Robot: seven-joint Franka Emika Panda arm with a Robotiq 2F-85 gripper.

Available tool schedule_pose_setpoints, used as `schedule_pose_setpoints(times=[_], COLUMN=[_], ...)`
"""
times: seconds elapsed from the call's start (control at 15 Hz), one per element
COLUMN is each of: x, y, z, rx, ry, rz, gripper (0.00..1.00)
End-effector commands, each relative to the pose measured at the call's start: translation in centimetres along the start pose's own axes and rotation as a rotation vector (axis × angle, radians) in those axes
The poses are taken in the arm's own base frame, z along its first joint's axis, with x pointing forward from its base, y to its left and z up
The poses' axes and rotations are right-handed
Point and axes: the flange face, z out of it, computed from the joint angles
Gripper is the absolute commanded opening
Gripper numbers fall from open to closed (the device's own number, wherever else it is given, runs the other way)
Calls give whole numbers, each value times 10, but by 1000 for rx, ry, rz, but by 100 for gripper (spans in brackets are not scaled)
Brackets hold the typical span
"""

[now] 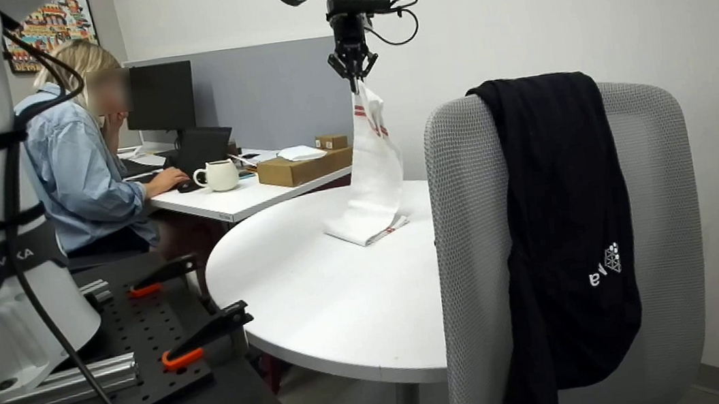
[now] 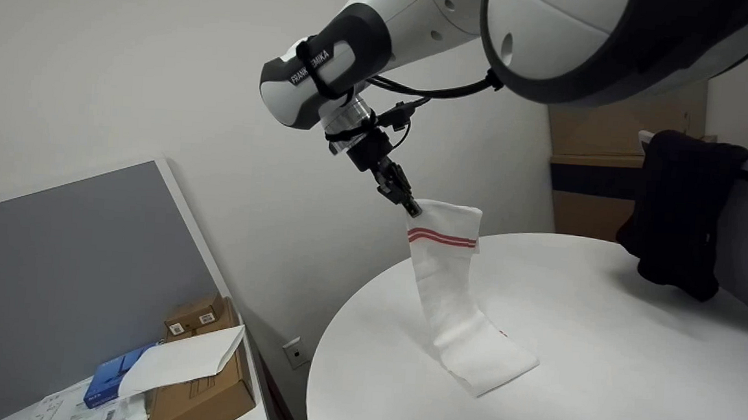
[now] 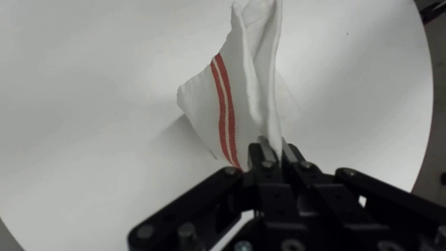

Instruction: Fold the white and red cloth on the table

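The white and red cloth [image 1: 374, 166] hangs from my gripper [image 1: 355, 84] as a folded strip. Its lower end lies on the round white table [image 1: 301, 284]. In an exterior view the cloth [image 2: 442, 279] shows two red stripes near its raised top, and its lower part rests flat on the table [image 2: 597, 379]. The gripper [image 2: 414, 209] pinches it at a top corner. In the wrist view the fingertips [image 3: 273, 148] are shut on a fold of the cloth [image 3: 200, 101], with the red stripes left of the jaws. Part of the cloth is hidden behind the gripper there.
A grey mesh chair [image 1: 477, 270] with a black garment [image 1: 561, 225] stands at the table's edge. A desk [image 1: 249, 198] with a mug [image 1: 219, 176] and cardboard box [image 1: 300, 168] is behind, where a person [image 1: 79, 154] sits. The wall [image 2: 277, 100] is near the arm.
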Motion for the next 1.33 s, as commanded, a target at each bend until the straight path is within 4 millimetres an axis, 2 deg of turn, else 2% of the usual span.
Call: schedule_pose_setpoints(times=[0.0, 0.53, 1.0, 1.27], x=[-11, -24, -43, -52], y=[-24, -67, -120, -137], z=[10, 80, 144, 167], rx=[78, 217, 342, 360], ry=[-71, -220, -351, -384], rz=[-119, -290, -398, -403], gripper=[1, 1, 1, 1])
